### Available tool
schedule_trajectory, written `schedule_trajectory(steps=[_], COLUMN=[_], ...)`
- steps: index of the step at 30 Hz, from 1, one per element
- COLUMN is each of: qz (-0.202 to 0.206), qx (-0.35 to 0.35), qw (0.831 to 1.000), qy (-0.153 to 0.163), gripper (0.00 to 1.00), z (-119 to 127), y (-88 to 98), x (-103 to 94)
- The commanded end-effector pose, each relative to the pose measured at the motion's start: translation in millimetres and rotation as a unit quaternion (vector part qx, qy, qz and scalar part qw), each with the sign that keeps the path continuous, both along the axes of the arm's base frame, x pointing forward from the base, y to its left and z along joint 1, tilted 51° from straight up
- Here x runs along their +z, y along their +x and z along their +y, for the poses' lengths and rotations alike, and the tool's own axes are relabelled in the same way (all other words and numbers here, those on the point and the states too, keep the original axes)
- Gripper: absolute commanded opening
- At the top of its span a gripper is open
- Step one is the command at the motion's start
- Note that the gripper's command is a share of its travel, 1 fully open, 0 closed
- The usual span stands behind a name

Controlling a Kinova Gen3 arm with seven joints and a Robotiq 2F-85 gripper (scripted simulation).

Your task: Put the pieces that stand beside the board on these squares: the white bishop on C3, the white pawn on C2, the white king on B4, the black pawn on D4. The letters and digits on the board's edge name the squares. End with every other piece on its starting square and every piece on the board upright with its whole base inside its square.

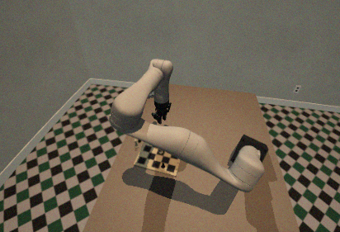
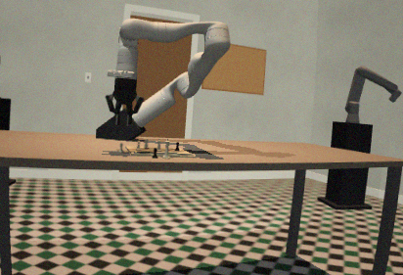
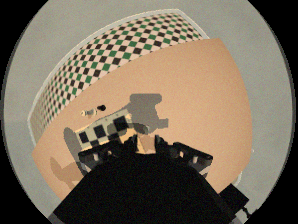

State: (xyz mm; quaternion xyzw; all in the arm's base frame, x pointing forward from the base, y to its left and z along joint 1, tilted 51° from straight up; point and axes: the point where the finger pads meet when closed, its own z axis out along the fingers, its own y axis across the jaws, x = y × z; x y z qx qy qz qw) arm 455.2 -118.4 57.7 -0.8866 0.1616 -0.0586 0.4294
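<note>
The black pawn [image 2: 155, 153] [image 3: 101, 107] stands beside the board [image 1: 155, 169] [image 2: 188, 155] [image 3: 90, 145], close to the front edge of the bench [image 1: 206, 207] [image 2: 293, 154] [image 3: 200, 85] in the exterior view. Its long axis is vertical and its head points up. Just beside it, a taller white piece [image 2: 166, 150] also stands upright near this front edge; which piece it is, one cannot tell. Another white piece [image 2: 121, 148] is by the left end of the board, and its type is too small to read.

A dark piece [image 1: 163, 166] [image 2: 177, 146] stands upright on the board, whose near edge in the top view slopes a little down to the right.

The gripper [image 1: 160, 120] [image 2: 124, 121] [image 3: 145, 139] points downward above the bench, well apart from the front edge. Its fingers are partly spread, with a gap between the tips, and they pinch nothing. The arm [image 1: 177, 141] [image 2: 171, 30] covers a part of the board in the top view.
</note>
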Motion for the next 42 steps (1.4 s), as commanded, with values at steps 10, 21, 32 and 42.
schedule_trajectory(steps=[10,21,32,42], qz=[0.000,0.000,0.000,0.000], qx=[-0.001,-0.001,-0.001,-0.001], qw=[1.000,1.000,1.000,1.000], qy=[-0.001,-0.001,0.000,0.000], gripper=[0.34,0.34,0.34,0.34], z=[-1,-1,2,10], y=[0.0,0.0,0.9,3.7], x=[0.4,0.3,-1.9,-8.8])
